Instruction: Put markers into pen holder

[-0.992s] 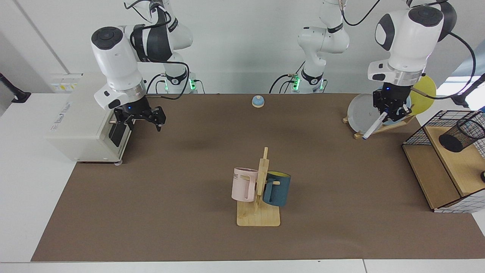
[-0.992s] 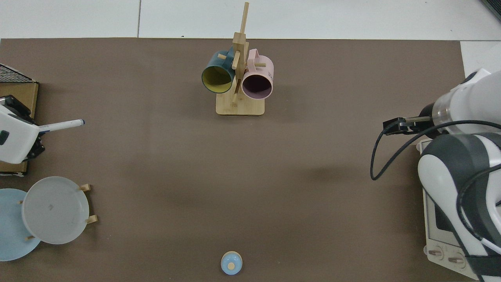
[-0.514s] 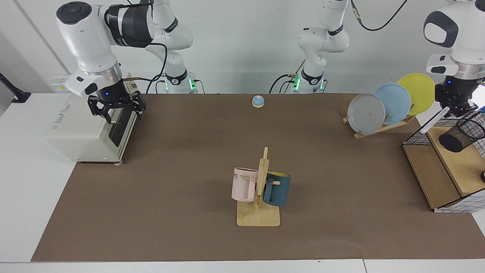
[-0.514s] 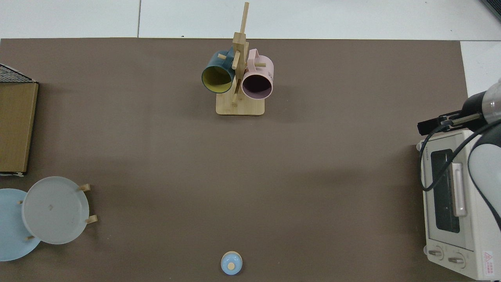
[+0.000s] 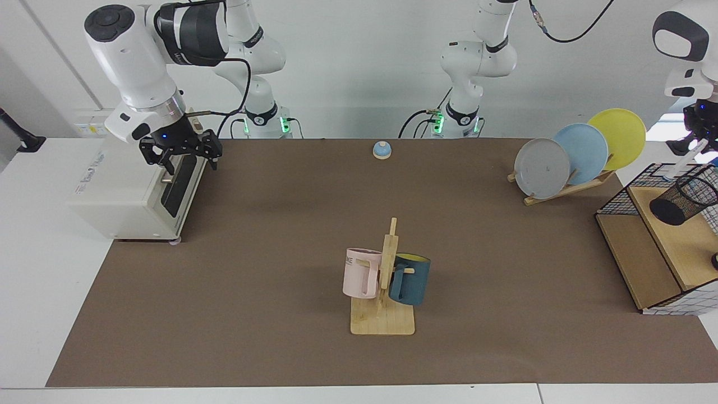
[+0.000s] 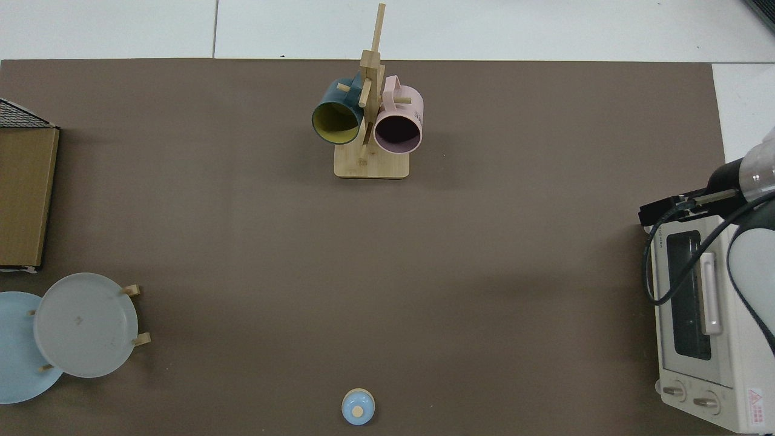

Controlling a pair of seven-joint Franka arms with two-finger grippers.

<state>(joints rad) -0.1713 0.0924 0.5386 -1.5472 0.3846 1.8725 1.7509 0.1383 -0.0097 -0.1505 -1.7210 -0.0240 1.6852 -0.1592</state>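
Since the earlier frames, both arms are shifting: the left arm is carrying the marker (image 5: 685,163) farther toward the wire basket (image 5: 617,199), and the right arm is tilting slightly over the toaster oven (image 5: 126,193).

Right hand (image 5: 180,159): it is hovering above the oven's front edge with fingers spread wide and holding nothing. This arm is waiting.

Mid-worktop, well apart from either hand, the mug rack (image 5: 383,314) is carrying a pink mug (image 5: 359,273) and a blue mug (image 5: 411,279). The plate rack (image 5: 566,188) is standing between these and the left hand.

Left hand (image 5: 701,140): it is at the frame edge, gripping the upper end of the marker, which is hanging slanted down from the fingers. The marker's lower end is just above and beside the pen holder (image 5: 684,200). The holder is standing upright on the basket's wooden shelf, below the hand, with its mouth facing up.

Recommended procedure: align the marker's axis with the upright mouth before lowering, keep the tip clear of the mesh rim, and release only once the tip is inside. Risk: a rim strike is likely to tip the holder.
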